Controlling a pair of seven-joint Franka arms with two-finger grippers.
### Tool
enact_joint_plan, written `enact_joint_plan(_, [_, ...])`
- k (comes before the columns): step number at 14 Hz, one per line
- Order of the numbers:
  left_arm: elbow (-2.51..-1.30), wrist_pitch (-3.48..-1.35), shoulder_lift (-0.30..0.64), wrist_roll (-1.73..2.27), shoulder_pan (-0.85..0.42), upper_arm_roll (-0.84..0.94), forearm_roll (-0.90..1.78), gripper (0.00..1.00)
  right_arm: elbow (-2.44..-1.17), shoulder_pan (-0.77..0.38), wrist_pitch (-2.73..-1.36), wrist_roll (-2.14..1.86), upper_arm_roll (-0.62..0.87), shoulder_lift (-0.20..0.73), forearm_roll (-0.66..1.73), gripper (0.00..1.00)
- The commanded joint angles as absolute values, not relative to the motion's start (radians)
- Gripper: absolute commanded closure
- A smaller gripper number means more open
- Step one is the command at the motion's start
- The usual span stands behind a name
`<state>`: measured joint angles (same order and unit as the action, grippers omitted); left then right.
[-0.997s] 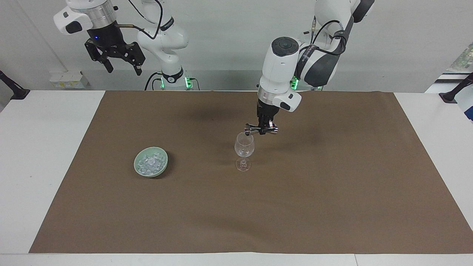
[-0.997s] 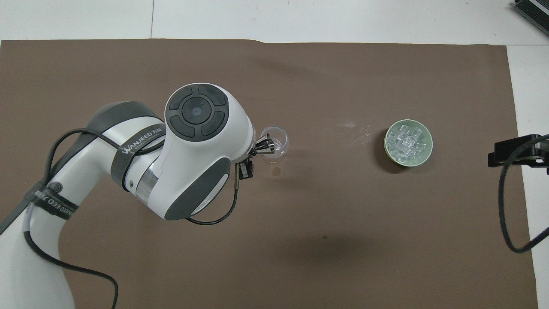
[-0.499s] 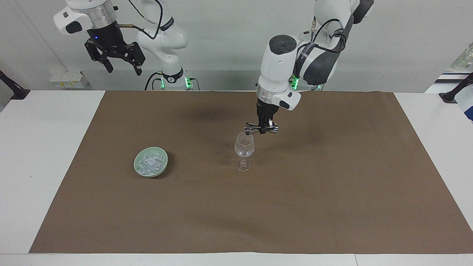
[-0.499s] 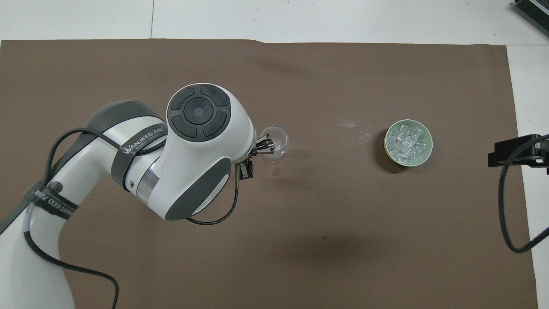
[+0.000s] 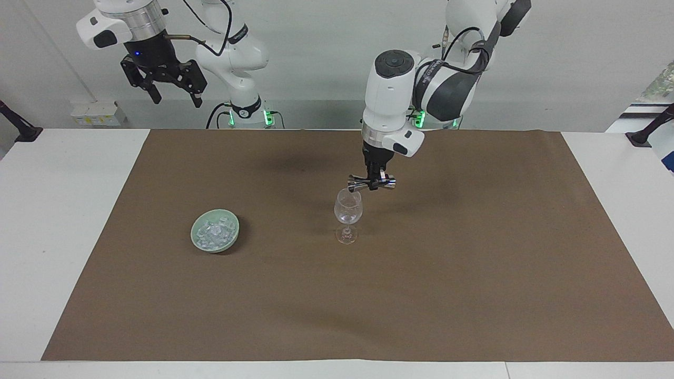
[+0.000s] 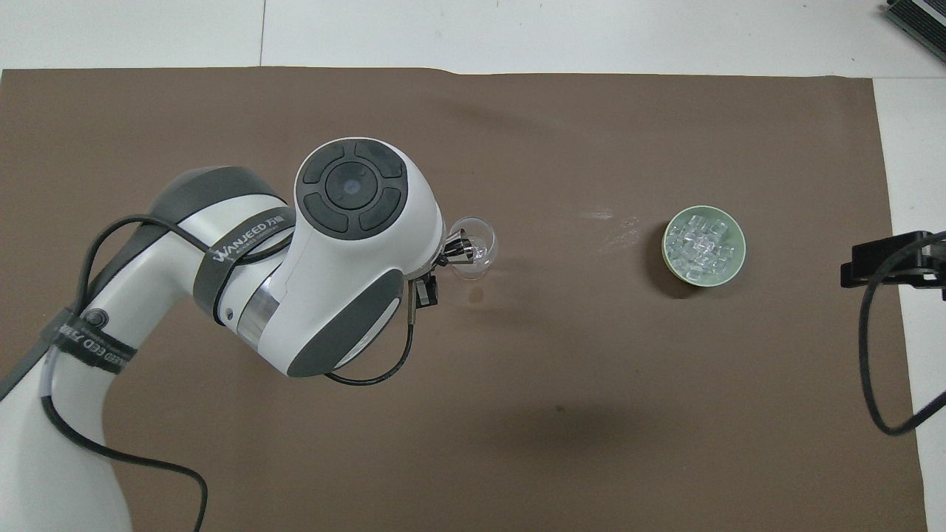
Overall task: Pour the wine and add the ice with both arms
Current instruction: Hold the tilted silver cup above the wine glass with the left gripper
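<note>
A clear wine glass (image 5: 348, 213) stands upright mid-mat; it also shows in the overhead view (image 6: 477, 247). My left gripper (image 5: 374, 181) is shut on a small silver jigger (image 5: 360, 184), held on its side just above the glass rim. Only the jigger's tip (image 6: 457, 246) shows past the wrist from above. The ice (image 5: 215, 232) fills a pale green bowl (image 5: 198, 241) toward the right arm's end; it also shows in the overhead view (image 6: 701, 244). My right gripper (image 5: 169, 87) is open and empty, high up near its base, over the table's edge, waiting.
A brown mat (image 5: 474, 273) covers the table. A faint wet smear (image 6: 613, 225) lies on it between the glass and the bowl. A dark mount (image 6: 887, 260) and cable show at the edge on the right arm's end.
The left arm's upper wrist has leaned slightly toward the right arm's end; the jigger stays over the glass rim. The right arm has barely moved.
</note>
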<state>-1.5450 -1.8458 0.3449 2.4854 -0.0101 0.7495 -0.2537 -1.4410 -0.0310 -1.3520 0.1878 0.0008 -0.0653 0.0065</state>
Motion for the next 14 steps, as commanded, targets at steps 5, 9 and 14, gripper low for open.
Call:
enact_joint_plan(5, [-1.456, -1.758, 0.394, 2.511, -0.038, 0.762, -0.314, 1.0, -1.45, -0.021, -1.368, 0.166, 0.005, -0.074, 0.008, 0.0])
enact_joint_plan(9, [-1.454, -1.747, 0.394, 2.514, -0.041, 0.764, -0.322, 1.0, -1.45, -0.021, -1.368, 0.166, 0.005, -0.074, 0.006, 0.0])
enact_joint_plan(14, [-1.434, -1.723, 0.408, 2.517, -0.051, 0.767, -0.365, 1.0, -1.45, -0.021, -1.368, 0.166, 0.005, -0.074, 0.006, 0.0])
